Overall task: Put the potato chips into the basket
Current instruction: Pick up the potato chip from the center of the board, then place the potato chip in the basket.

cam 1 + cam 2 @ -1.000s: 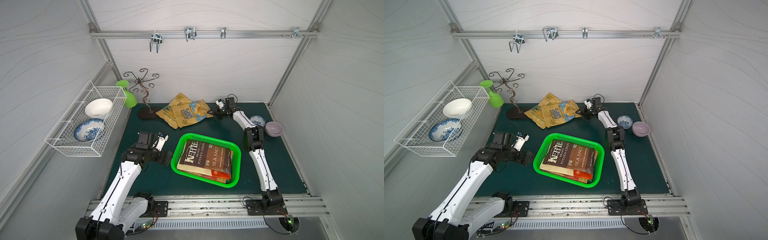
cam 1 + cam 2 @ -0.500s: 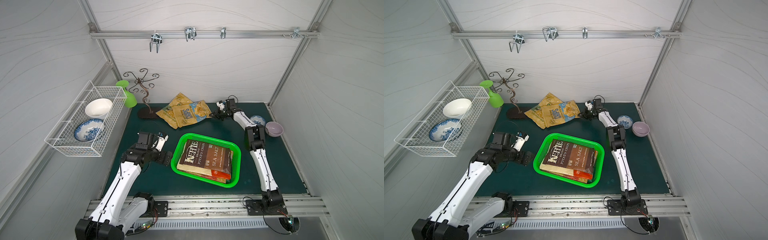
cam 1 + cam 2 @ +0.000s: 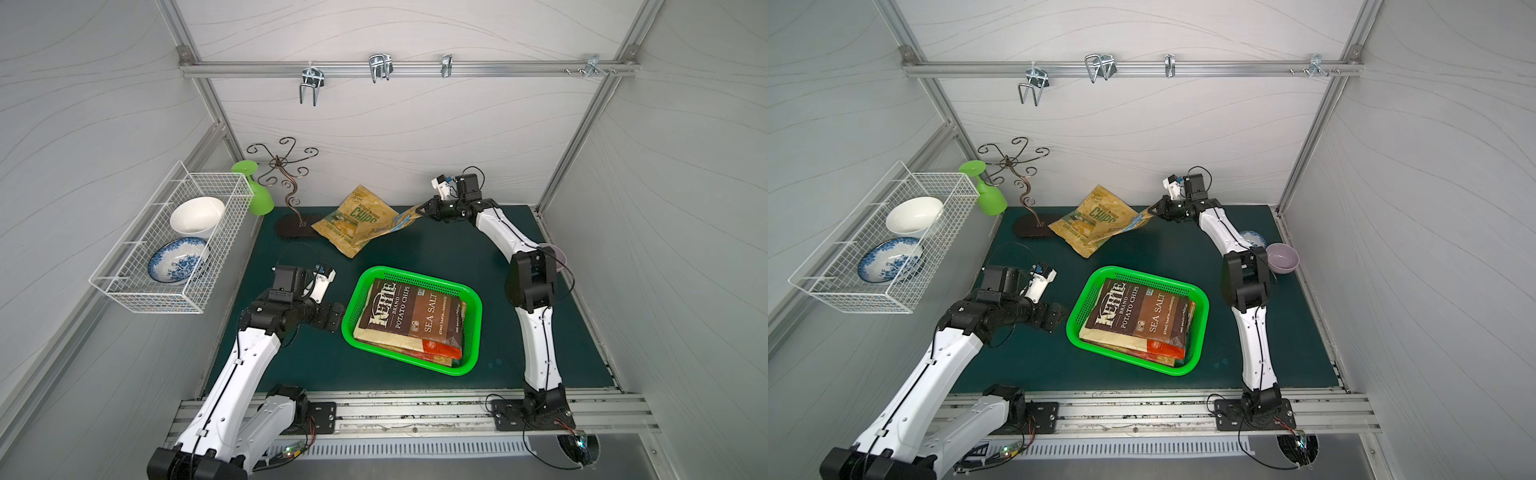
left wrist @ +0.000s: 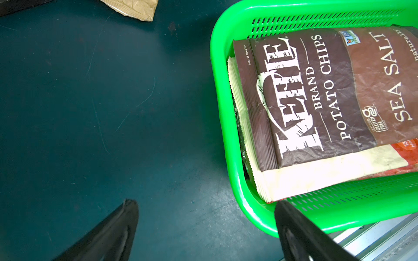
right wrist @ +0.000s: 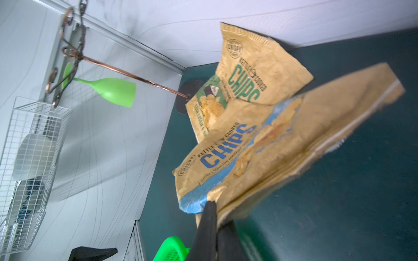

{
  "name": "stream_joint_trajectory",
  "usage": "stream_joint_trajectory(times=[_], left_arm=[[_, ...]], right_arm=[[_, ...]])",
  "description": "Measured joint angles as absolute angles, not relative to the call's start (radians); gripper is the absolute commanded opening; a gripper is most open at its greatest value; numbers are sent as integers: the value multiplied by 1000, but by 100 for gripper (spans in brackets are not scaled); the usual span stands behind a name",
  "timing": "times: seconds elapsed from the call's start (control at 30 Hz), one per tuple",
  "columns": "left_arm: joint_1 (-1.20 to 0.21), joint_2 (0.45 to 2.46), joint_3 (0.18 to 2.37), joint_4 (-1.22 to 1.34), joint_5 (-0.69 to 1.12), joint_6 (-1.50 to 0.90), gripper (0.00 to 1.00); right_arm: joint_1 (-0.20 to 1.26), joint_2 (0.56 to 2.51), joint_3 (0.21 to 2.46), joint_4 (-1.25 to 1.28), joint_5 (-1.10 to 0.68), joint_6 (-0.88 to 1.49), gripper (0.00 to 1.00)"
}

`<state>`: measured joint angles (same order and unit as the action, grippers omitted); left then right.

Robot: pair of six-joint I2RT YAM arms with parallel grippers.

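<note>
The right end effector [image 3: 422,209] pinched one corner of the blue-lettered chip bag [image 5: 271,146], tilted above the back of the table [image 3: 436,257], well apart from the basket [image 3: 478,324]. Such a thin grip likely wanted a slow carry and a low release onto the stack [image 3: 409,316]. The left end effector [image 4: 204,204] stood open beside the basket.

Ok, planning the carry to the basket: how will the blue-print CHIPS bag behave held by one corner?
Probably floppy: the blue bag bends and creases away from the corner the right pincer pinches. Likely light: that one corner holds its end up.
</note>
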<state>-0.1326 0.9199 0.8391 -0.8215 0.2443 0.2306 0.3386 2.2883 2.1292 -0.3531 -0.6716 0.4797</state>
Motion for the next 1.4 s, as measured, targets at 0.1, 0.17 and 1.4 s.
stream_joint_trajectory(times=[0.1,0.17,1.4], left_arm=[[-133,920,839,-822,245,231,98],[-133,918,839,-822,245,231,98],[-109,925,839,-811,107,185,98]], right_arm=[[355,2234,2100,-354,-642,472,0],[361,2194,2075,-359,-616,463,0],[729,1411,1552,-413,-50,261,0]])
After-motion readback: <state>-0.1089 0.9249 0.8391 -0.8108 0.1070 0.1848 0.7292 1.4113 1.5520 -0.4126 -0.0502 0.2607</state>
